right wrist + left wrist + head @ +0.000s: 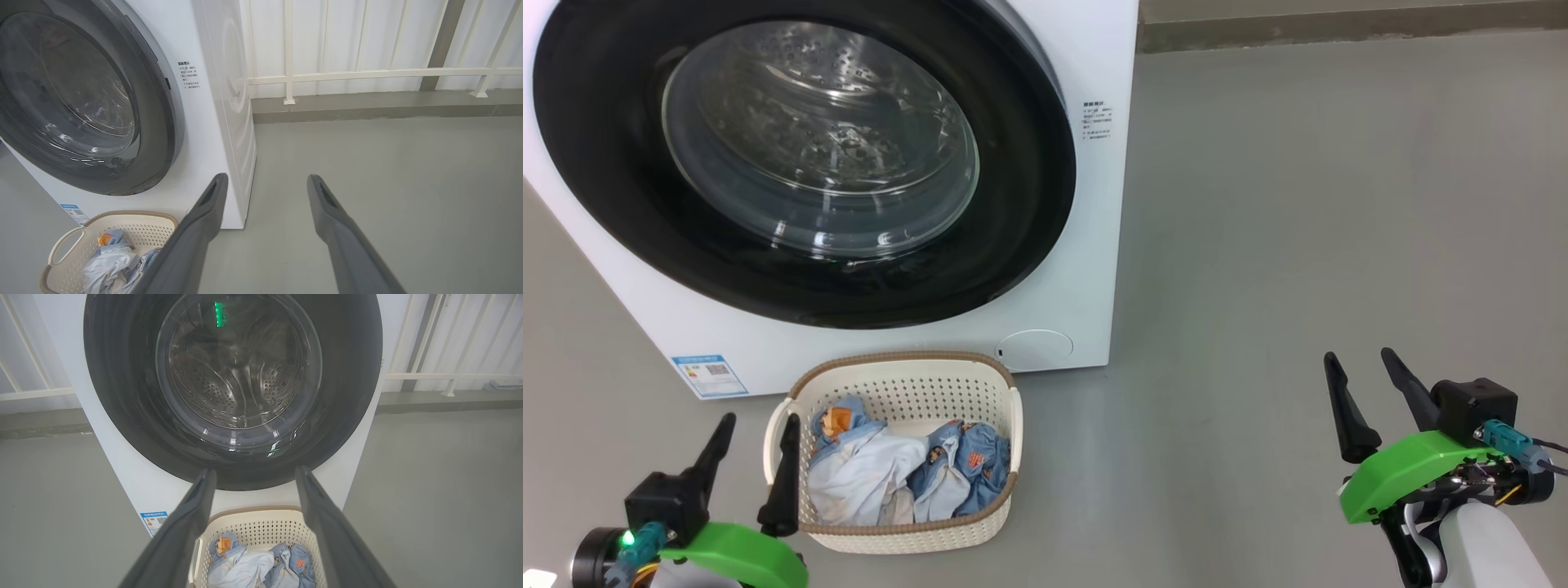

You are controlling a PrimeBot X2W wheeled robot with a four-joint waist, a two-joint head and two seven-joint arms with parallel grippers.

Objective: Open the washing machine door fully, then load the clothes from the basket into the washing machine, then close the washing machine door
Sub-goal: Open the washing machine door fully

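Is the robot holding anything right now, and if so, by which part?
Nothing is held. The left gripper and right gripper both have fingers spread and empty; the clothes lie in the basket.

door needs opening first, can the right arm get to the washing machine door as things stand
Probably yes. The right gripper is open and empty, with just floor between it and the shut washing machine door's right rim. The basket sits lower, off to the left of that path.

Smooth grey floor (388, 171) meets a white ribbed wall (367, 36) (white railing (367, 74) in front).
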